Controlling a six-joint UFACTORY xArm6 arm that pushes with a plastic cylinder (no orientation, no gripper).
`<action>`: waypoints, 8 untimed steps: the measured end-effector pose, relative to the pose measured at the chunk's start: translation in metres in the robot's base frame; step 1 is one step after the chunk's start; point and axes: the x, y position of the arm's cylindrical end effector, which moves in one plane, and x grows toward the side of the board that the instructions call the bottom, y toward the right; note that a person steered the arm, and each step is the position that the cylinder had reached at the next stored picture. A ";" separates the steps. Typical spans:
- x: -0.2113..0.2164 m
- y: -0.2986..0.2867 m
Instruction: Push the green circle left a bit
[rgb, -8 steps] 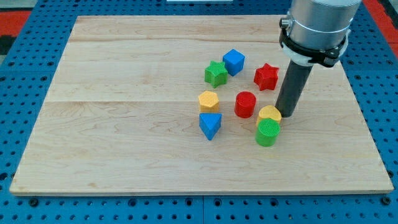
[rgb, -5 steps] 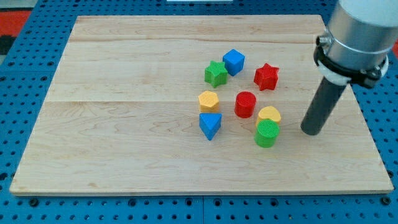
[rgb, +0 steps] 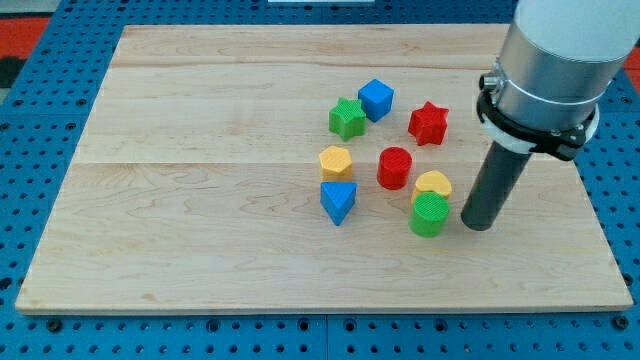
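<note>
On a pale wooden board (rgb: 200, 200), my tip (rgb: 476, 226) rests on the surface just beside the green circle (rgb: 430, 213), at that block's right in the view and roughly level with it — a narrow strip of bare wood seems to separate the two, though contact cannot be ruled out from this angle. The arm ends in a plain dark rod, so there are no jaws to be apart, together or clamped on anything; it carries nothing. The green circle sits toward the view's lower right of the cluster, touching or all but touching the yellow heart-shaped block (rgb: 434, 184) directly above it, with the red cylinder (rgb: 395, 167) up and to its left and the blue triangle (rgb: 338, 201) well apart on its left. Farther up the board lie the yellow hexagon (rgb: 336, 161), the green star (rgb: 347, 118), the blue cube (rgb: 376, 99) and the red star (rgb: 428, 122). By the look of it, the approach is done and the push itself is not — the short leftward shove is all that remains, over open wood between the green circle and the blue triangle. The green circle is a squat round block standing upright, flat ribbed face up; being round, it has no heading and no long axis along the board.
</note>
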 end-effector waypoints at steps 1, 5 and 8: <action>-0.001 -0.012; -0.002 -0.030; -0.007 -0.040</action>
